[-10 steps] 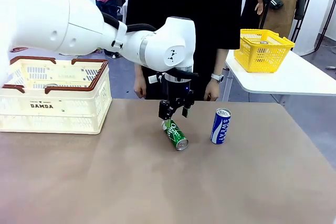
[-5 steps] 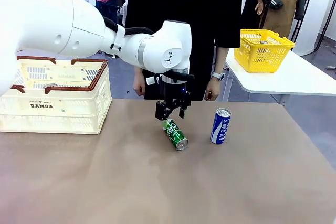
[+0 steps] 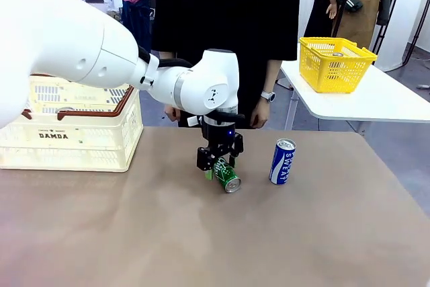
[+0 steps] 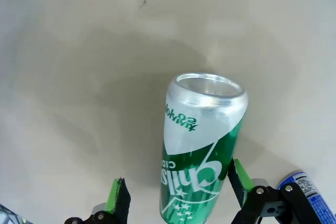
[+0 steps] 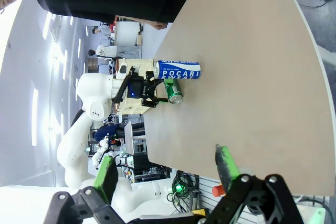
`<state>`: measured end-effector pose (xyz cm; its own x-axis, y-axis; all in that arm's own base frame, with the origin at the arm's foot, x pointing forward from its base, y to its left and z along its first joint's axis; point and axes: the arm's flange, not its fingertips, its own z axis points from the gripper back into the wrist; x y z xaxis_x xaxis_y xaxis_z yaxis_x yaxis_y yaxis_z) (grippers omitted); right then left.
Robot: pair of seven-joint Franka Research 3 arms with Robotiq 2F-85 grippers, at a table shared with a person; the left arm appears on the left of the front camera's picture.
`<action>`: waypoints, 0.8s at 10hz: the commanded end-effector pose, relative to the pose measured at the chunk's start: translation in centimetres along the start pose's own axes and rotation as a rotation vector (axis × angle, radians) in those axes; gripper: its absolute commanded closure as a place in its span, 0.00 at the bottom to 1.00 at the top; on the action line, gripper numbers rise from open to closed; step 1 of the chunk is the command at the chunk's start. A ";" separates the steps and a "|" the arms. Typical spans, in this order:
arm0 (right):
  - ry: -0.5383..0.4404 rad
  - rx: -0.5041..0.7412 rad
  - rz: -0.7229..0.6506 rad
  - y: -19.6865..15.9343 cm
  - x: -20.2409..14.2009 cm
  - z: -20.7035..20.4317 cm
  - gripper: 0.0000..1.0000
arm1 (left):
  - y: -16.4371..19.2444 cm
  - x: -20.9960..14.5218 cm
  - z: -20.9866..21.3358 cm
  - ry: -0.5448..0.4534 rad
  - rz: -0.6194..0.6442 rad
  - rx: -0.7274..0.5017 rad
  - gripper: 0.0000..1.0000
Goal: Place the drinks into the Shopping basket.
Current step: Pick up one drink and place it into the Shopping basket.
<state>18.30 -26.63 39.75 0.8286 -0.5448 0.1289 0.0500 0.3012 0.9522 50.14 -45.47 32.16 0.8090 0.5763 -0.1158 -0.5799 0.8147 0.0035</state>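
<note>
Front view: A person in black (image 3: 222, 25) stands at the far edge of the brown table (image 3: 201, 240), one hand (image 3: 259, 120) hanging by the tabletop. A yellow basket (image 3: 336, 65) sits on a separate white table (image 3: 383, 102) at right. The cream basket (image 3: 67, 142), brown-rimmed and marked "DAMDA", stands at far left, well apart from both drinks. At mid-table the left gripper (image 3: 219, 169) hangs low over the green can (image 3: 228, 178), which lies on its side with its silver end toward the camera. The blue can (image 3: 283, 161) stands upright just to the right, clear of the arm.

Left wrist view: The green can, white lettering on its side and silver rim uppermost in the picture, lies between the 2 green pads (image 4: 116, 203). The jaws are spread wide, 1 pad clearly apart from the can, the other just beside it; nothing is grasped. A corner of the blue can shows at lower right.

Right wrist view: The right gripper (image 5: 167, 174) hangs released and holding nothing over the table's near side, far from the 2 cans.
</note>
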 end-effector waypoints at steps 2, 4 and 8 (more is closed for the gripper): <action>-0.011 0.020 0.025 0.2 0.2 0.0 0.00 | 0.7 0.2 -0.8 0.012 -0.031 -0.015 0.00; -0.011 0.020 0.025 0.2 0.2 0.0 0.00 | 0.3 0.5 -1.3 0.000 -0.090 -0.034 1.00; -0.011 0.020 0.025 0.2 0.2 0.0 0.00 | 0.1 1.2 -2.2 -0.003 -0.143 -0.048 1.00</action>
<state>18.30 -26.64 39.75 0.8286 -0.5448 0.1289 0.0499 0.3013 0.9522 50.63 -45.65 30.80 0.8732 0.4744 -0.1120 -0.4812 0.8755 -0.0431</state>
